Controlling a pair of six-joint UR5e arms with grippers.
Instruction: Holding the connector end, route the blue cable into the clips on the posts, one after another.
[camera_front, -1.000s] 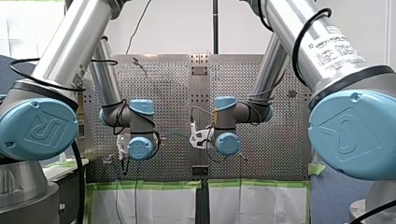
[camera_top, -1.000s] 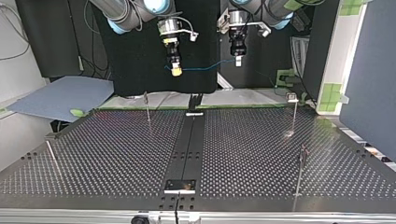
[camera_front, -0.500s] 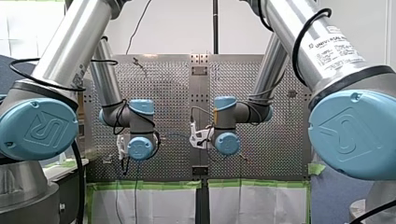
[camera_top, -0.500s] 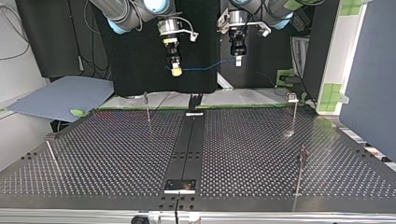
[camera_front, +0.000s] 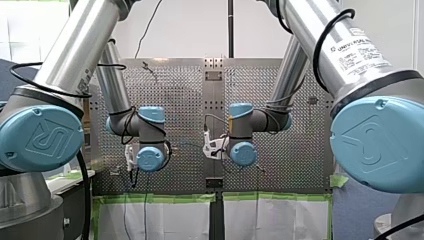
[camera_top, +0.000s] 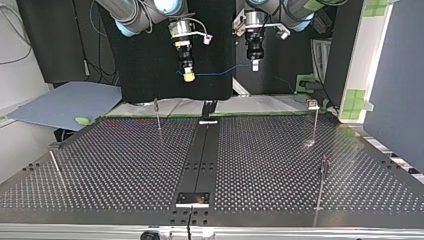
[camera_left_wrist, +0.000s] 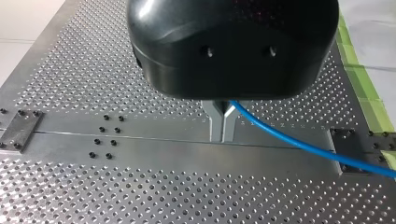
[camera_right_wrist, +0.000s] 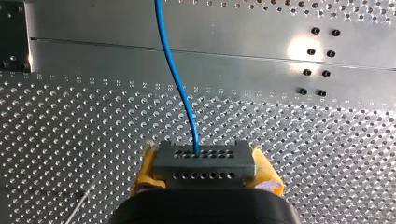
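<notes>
Cable: left pincer to right pincer's connector; both aloft

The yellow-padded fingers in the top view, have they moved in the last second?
No. My right arm's yellow-padded fingers, shut on the grey connector, sit where they were, up and right of the thin metal post at the perforated metal table's far edge.

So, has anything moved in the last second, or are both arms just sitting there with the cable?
Nothing visibly changed. My right gripper stays shut on the connector and my left gripper on the blue cable, both raised above the table. The cable hangs between them as before, in none of the clips on the posts.
</notes>
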